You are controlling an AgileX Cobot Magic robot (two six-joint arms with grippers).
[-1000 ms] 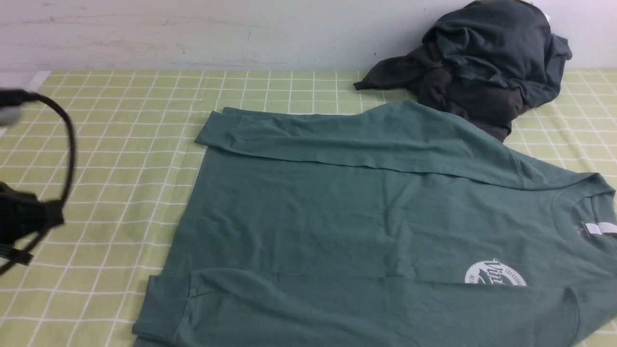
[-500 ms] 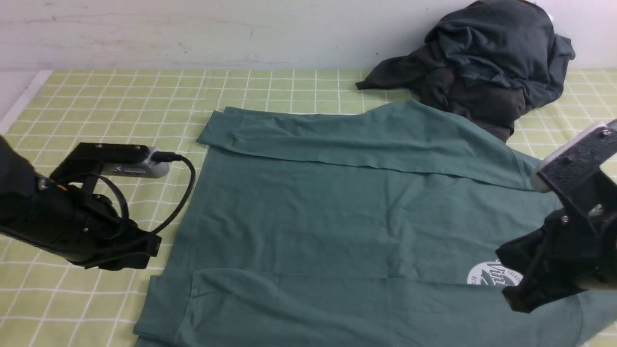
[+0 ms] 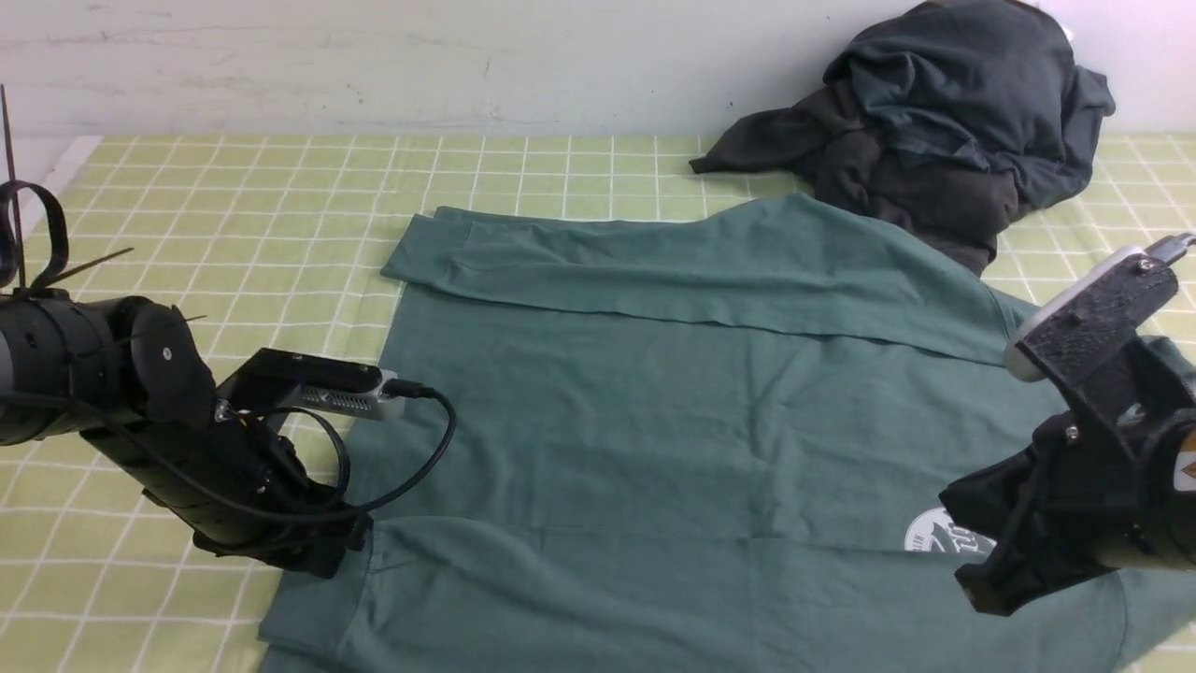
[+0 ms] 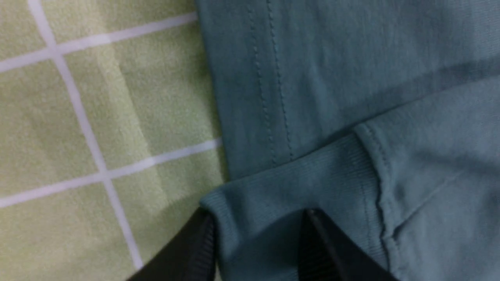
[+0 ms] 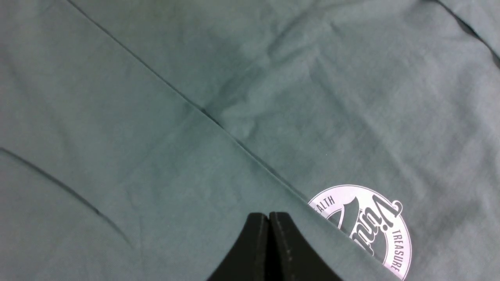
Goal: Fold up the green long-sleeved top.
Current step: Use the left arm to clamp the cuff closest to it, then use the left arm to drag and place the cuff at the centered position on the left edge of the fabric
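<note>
The green long-sleeved top [image 3: 654,411] lies flat on the checked cloth, both sleeves folded across its body. Its white round logo [image 3: 930,535] peeks out beside the near sleeve. My left gripper [image 3: 329,559] is down at the hem end, by the near sleeve's cuff. In the left wrist view that gripper [image 4: 258,218] is open, and the ribbed cuff [image 4: 312,175] lies between its two black fingers. My right gripper [image 3: 981,591] hovers over the near sleeve next to the logo [image 5: 367,222]. That gripper [image 5: 268,214] is shut with nothing in it, well above the cloth [image 5: 195,97].
A dark charcoal heap of clothes [image 3: 944,121] sits at the back right, touching the top's far shoulder. The yellow-green checked tablecloth [image 3: 234,206] stretches out to the left. A pale wall [image 3: 374,56] closes the back. The table's left edge [image 3: 56,173] shows at far left.
My left arm has swung in from the left edge down to the near sleeve's cuff, and its jaws have opened. My right arm has come into view and moved well left and down, still shut.
</note>
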